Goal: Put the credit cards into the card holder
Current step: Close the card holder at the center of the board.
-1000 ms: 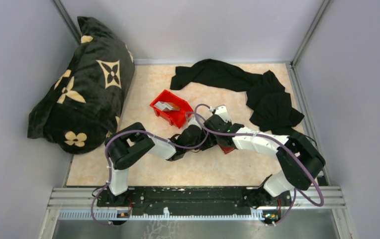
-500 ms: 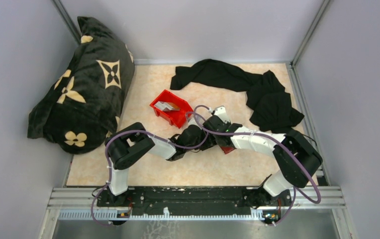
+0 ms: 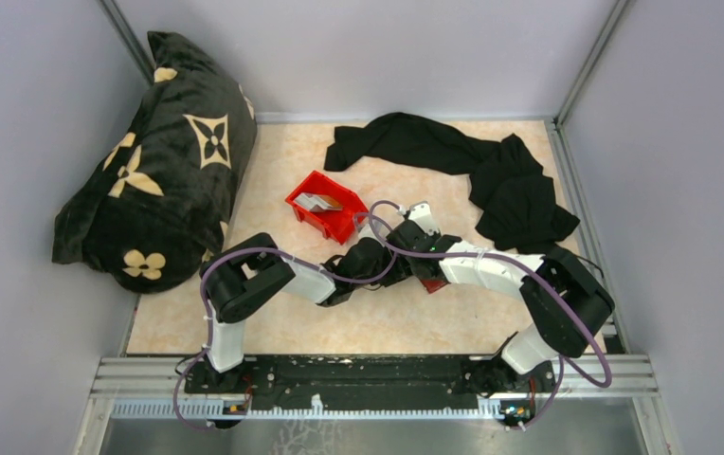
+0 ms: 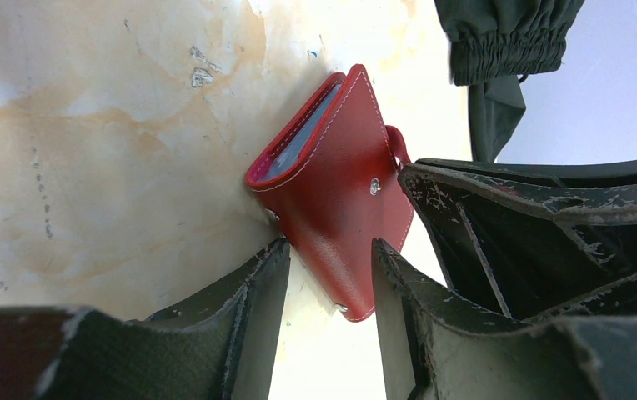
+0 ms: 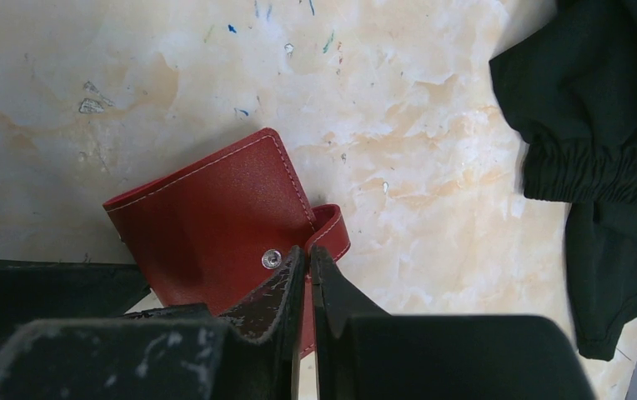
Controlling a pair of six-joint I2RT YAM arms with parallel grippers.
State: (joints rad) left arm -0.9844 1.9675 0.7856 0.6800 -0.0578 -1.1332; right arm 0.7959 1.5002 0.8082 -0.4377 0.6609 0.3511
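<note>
The dark red card holder [image 4: 340, 183] stands tilted on the table, slightly open, with pale grey pockets showing at its upper edge. My left gripper [image 4: 329, 246] is part open around its lower corner, one fingertip on each side. In the right wrist view the card holder [image 5: 207, 225] shows its snap and its strap [image 5: 332, 225]. My right gripper [image 5: 308, 252] is shut on that strap. Seen from the top view, both wrists meet over the card holder [image 3: 431, 278] at mid-table. Pale credit cards [image 3: 318, 200] lie in the red bin.
The red bin [image 3: 339, 226] sits just left of the grippers. A black garment [image 3: 491, 175] is spread across the back right, close to the holder in the right wrist view. A black flower-patterned cushion [image 3: 154, 161] fills the left side. Walls enclose the table.
My right gripper's jaws have closed onto the strap, and the right arm has shifted slightly left. The left arm and the card holder have stayed in place.
</note>
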